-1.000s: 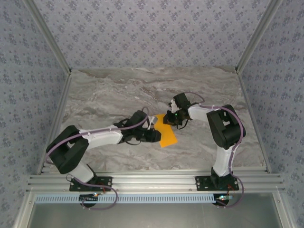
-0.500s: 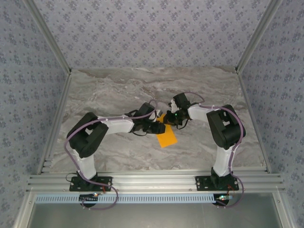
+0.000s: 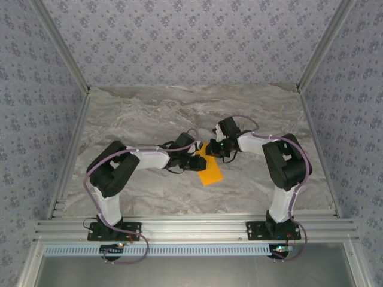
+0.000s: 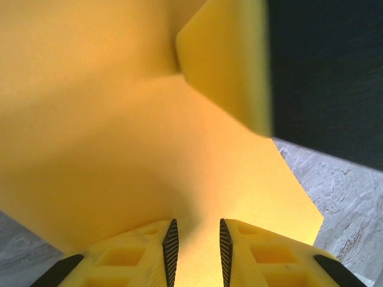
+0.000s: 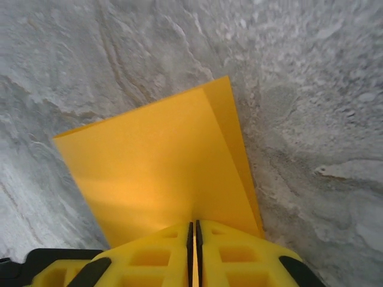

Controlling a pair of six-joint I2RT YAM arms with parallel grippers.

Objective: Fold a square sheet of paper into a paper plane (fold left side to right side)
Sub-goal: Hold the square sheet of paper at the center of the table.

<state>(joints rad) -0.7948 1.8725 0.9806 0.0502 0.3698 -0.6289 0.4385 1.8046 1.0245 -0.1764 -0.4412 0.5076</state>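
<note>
The folded paper (image 3: pixel 210 170) lies on the tabletop (image 3: pixel 149 113) between both arms. The left end effector (image 4: pixel 195 233) is held narrowly apart over the folded paper. The right end effector (image 5: pixel 194 227) is closed, its tips set on the paper's edge. The left-to-right fold is judged underway; next, the flap must be pressed flat.

Left arm's on the move: its elbow swings in from the near-left and rises, and the left gripper (image 3: pixel 200 162) slides along the left edge of the square sheet of paper (image 3: pixel 211 174), ending just beside the right gripper (image 3: pixel 217 150).
</note>
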